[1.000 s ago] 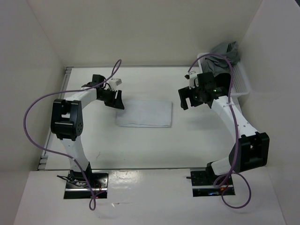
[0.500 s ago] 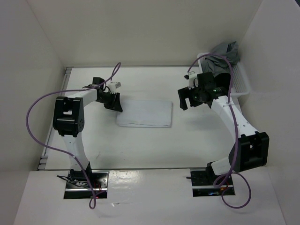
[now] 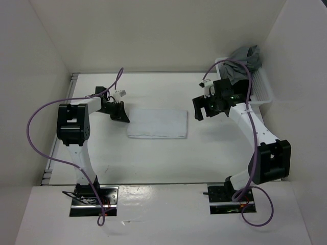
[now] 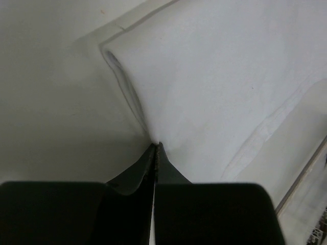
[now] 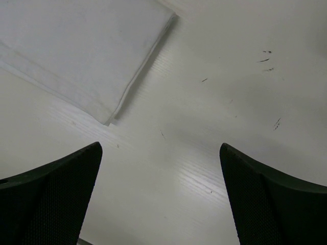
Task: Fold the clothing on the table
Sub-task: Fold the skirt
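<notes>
- On the table (image 3: 153, 158), about mid-width and slightly toward the far side: the clothing (image 3: 157, 123). It lies flat as a neat folded rectangle, long side running left-right.
- Left tool (image 3: 120, 113) sits low, just off the clothing's left short edge. Its fingers (image 4: 135, 178) are pressed together with the tips meeting. No fabric is visible between them in the left wrist view.
- Same view: tips point at the folded left edge, where the layers curl open into a small loop (image 4: 116, 64). Can't tell whether the tips touch the fabric.
- Right tool (image 3: 202, 110) hovers off the clothing's right short edge, apart from it. Its two black pads are spread wide, nothing between them, only bare table below.
- Right wrist view: two corners of the clothing at upper left, with its hemmed edge showing. A few dark scuffs (image 5: 265, 58) mark the table to the right.
- Far right corner: white mesh basket (image 3: 261, 89), with a grey garment (image 3: 245, 57) bunched at its far end.
- Purple cable (image 3: 38, 127) loops off each arm.
</notes>
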Available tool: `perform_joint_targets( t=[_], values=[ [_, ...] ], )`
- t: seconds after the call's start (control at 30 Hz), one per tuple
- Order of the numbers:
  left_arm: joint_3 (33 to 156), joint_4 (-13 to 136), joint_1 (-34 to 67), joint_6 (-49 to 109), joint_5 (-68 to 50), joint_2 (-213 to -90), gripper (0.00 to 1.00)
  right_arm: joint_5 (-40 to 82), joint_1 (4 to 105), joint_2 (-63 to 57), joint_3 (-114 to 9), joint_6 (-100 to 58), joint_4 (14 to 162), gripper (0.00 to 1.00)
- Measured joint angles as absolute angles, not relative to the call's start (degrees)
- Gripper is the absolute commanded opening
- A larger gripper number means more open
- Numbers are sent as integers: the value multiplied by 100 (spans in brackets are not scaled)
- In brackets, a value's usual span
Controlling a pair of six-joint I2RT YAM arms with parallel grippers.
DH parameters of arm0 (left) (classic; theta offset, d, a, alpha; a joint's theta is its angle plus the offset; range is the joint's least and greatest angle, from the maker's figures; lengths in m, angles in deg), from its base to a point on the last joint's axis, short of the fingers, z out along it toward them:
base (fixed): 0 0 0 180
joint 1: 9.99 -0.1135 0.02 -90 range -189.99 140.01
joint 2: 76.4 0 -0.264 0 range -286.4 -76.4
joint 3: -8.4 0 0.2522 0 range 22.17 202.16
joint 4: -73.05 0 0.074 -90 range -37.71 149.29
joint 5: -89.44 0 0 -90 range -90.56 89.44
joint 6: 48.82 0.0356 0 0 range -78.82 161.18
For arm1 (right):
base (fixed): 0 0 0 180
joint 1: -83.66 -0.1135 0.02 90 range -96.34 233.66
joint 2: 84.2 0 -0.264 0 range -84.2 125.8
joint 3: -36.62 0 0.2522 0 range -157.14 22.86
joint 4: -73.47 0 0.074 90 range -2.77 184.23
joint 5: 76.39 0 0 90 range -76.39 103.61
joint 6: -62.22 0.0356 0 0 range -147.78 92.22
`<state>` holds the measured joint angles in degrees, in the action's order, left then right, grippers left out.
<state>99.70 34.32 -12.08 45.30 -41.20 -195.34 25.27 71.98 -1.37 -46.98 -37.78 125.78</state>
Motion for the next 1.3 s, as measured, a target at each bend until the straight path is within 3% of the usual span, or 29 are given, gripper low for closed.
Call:
perform_joint_targets(
  t=[0.47,0.57,0.67,0.7,0.83,1.3],
  values=[
    [9800,3403,-1367,4176,-4922,-19742,0,3758,7338,726,-4696,-3852,12595,100],
    [9750,3408,-1378,4091,-4977,-19742,0,4096,7480,914,-4685,-3887,12598,93],
    [9693,3408,-1404,4069,-5058,-19742,0,4319,7578,1113,-4628,-3920,12598,78],
    [9677,3408,-1409,4069,-5084,-19742,0,4372,7596,1185,-4600,-3929,12598,68],
    [9636,3403,-1441,4067,-5145,-19742,0,4542,7648,1461,-4561,-3962,12624,54],
    [9575,3384,-1470,4069,-5228,-19742,0,5294,8210,2908,-5035,-4169,12768,56]
  ],
)
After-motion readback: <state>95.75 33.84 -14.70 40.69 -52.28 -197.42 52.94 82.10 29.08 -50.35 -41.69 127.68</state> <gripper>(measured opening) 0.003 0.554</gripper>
